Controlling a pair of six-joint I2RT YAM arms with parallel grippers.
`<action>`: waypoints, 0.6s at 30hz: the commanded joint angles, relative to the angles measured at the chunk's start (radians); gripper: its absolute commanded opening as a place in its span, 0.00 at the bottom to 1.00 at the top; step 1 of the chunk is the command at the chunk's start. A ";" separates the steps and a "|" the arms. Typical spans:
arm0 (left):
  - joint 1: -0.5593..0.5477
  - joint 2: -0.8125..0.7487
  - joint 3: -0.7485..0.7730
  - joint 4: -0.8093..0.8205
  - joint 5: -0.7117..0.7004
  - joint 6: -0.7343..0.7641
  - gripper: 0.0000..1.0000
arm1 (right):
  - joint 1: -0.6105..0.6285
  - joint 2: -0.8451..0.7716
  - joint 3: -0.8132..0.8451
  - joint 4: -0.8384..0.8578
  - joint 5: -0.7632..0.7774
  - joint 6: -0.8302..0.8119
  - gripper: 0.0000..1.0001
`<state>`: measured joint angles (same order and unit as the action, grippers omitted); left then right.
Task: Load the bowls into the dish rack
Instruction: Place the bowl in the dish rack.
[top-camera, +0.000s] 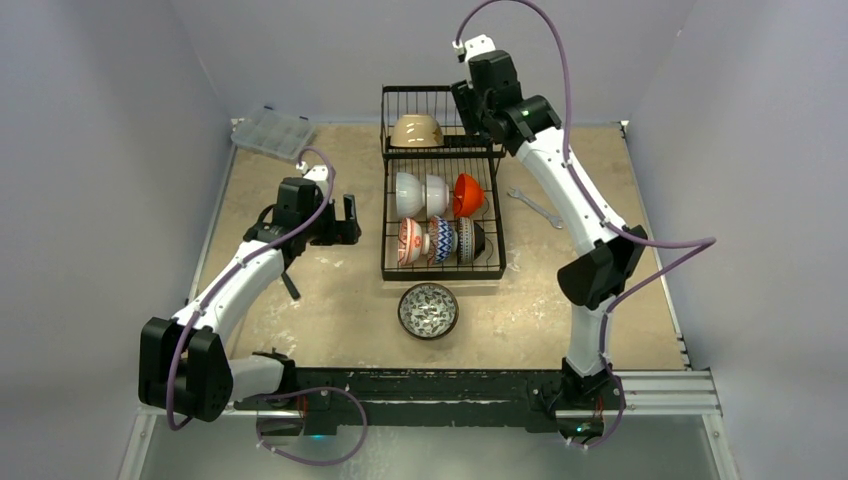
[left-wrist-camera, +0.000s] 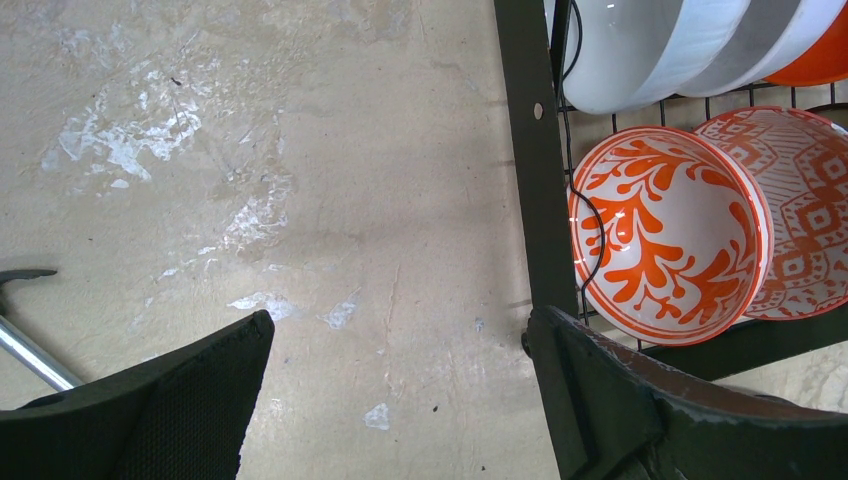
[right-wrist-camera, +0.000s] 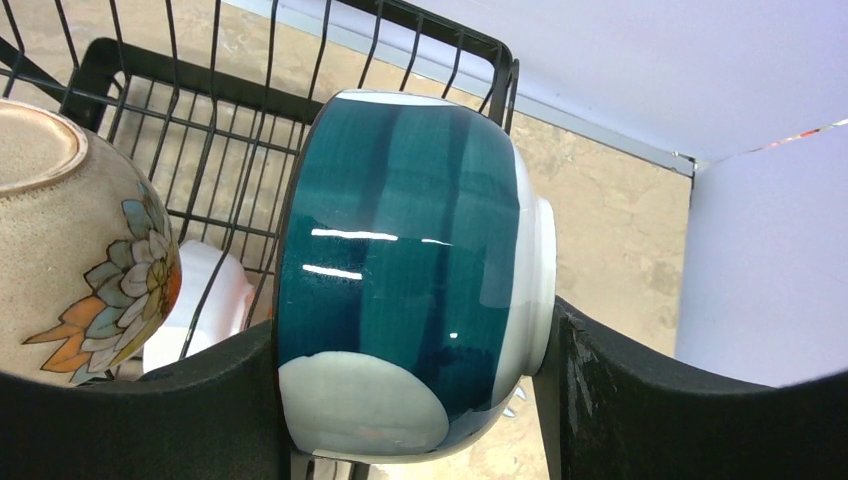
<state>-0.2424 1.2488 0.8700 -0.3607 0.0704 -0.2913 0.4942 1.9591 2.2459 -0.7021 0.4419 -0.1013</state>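
Observation:
The black wire dish rack (top-camera: 443, 275) stands mid-table. Its lower tier holds two white bowls (top-camera: 410, 195), an orange bowl (top-camera: 468, 195) and three patterned bowls (top-camera: 441, 240) on edge. A tan bowl (top-camera: 416, 131) lies upside down in the raised basket. My right gripper (right-wrist-camera: 412, 330) is shut on a teal bowl (right-wrist-camera: 400, 240), held on its side at the basket's right end, next to the tan floral bowl (right-wrist-camera: 70, 250). My left gripper (top-camera: 345, 220) hangs open and empty left of the rack, near the orange floral bowl (left-wrist-camera: 665, 240). A black-patterned bowl (top-camera: 428, 310) sits upright in front of the rack.
A clear plastic compartment box (top-camera: 272, 134) lies at the back left corner. A wrench (top-camera: 535, 207) lies right of the rack under the right arm. A small dark-handled tool (top-camera: 290, 285) rests by the left arm. Walls close in the table on three sides.

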 joint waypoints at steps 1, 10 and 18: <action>0.008 -0.026 -0.005 0.015 -0.010 0.021 0.96 | 0.017 -0.057 0.063 0.034 0.109 -0.042 0.00; 0.007 -0.027 -0.007 0.014 -0.009 0.021 0.96 | 0.069 -0.064 0.047 0.041 0.183 -0.089 0.00; 0.008 -0.028 -0.007 0.014 -0.010 0.021 0.96 | 0.100 -0.056 0.031 0.020 0.246 -0.105 0.00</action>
<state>-0.2424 1.2488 0.8684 -0.3611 0.0704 -0.2913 0.5785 1.9591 2.2459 -0.7189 0.5983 -0.1776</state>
